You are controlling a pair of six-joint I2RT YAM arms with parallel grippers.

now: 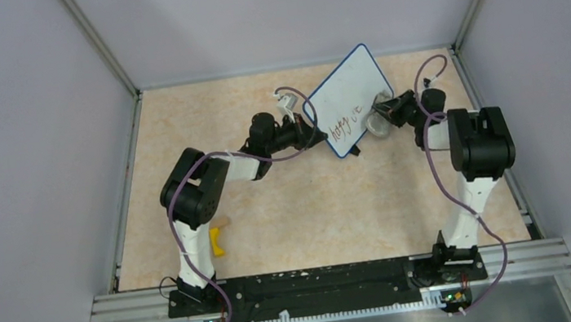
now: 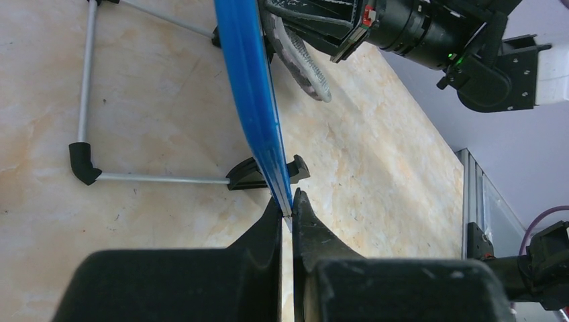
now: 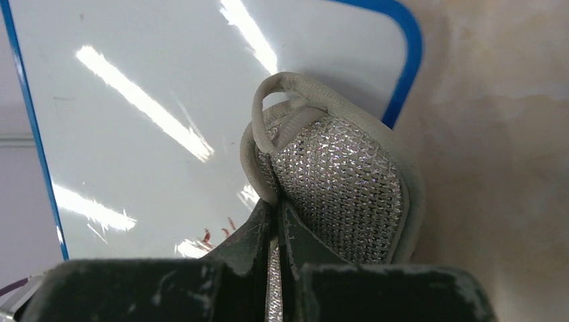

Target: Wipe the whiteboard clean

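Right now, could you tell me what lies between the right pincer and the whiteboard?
The grey eraser pad, gripped by the right pincer, faces the whiteboard: right wrist view.

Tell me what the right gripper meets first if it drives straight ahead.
The right gripper, shut on the grey pad, would press that pad into the whiteboard face. Whether they touch now is unclear.
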